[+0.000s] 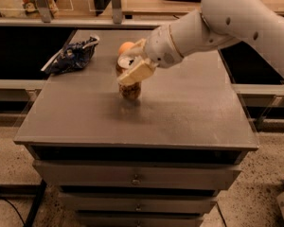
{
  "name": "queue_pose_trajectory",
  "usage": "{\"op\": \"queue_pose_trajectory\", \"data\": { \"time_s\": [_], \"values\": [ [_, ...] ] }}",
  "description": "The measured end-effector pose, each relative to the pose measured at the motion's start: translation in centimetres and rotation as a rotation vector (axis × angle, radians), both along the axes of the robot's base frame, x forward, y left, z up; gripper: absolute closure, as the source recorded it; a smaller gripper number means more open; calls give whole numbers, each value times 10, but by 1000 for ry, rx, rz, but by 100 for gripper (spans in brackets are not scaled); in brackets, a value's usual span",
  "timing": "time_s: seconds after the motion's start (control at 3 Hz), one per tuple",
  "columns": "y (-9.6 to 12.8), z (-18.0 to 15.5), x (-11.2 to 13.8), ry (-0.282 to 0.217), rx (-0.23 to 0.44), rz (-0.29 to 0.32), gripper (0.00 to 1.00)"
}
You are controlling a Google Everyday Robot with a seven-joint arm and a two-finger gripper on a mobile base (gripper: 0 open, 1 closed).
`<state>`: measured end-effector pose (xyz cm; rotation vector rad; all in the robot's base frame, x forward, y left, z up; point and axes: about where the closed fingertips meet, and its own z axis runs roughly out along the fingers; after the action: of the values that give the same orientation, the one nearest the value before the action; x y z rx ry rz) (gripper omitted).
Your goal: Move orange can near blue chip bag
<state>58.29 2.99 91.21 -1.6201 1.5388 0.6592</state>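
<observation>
Orange fruit (pixel 125 46) back-centre on grey drawer cabinet top (pixel 194 112), half hidden behind gripper (pixel 131 69); drawers (pixel 85 174) below closed.

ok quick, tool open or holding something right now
tool: shut on the orange can, over the cabinet top, right of the blue chip bag
</observation>
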Motion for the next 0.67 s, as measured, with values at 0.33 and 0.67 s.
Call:
{"op": "queue_pose_trajectory", "data": {
  "time_s": [0.33, 0.67],
  "values": [
    [25, 4, 31, -8, 12, 32, 100],
    [46, 4, 58, 9, 7, 52, 100]
  ]
}}
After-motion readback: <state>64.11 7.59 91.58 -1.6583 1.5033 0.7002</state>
